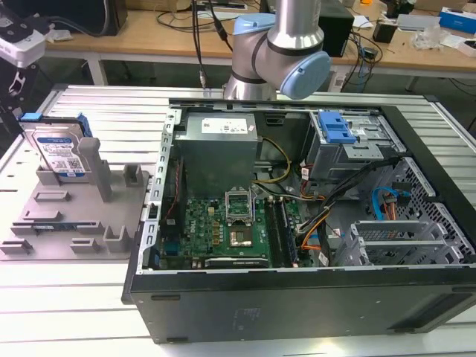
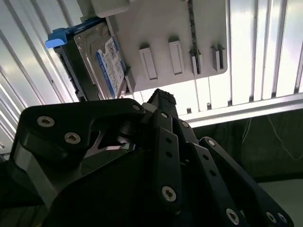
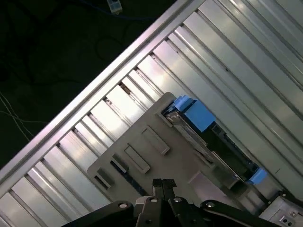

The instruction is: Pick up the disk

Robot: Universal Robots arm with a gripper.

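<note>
The disk (image 1: pixel 59 155) is a silver hard drive with a blue-and-white label and blue side rails. It stands on edge in a slot at the back of the grey fixture tray (image 1: pixel 74 219), at the exterior view's left. In both wrist views my gripper (image 2: pixel 162 96) (image 3: pixel 164 183) hovers above the tray (image 2: pixel 175 28) (image 3: pixel 142 142), apart from the disk (image 2: pixel 106 66) (image 3: pixel 213 142). Its black fingertips (image 3: pixel 158 183) are pressed together with nothing between them.
An open computer case (image 1: pixel 297 223) with a motherboard, cables and a silver drive cage with a blue latch (image 1: pixel 338 134) takes up the exterior view's middle and right. The arm's base (image 1: pixel 275 44) stands behind it. Everything rests on a slatted aluminium table (image 1: pixel 67 297).
</note>
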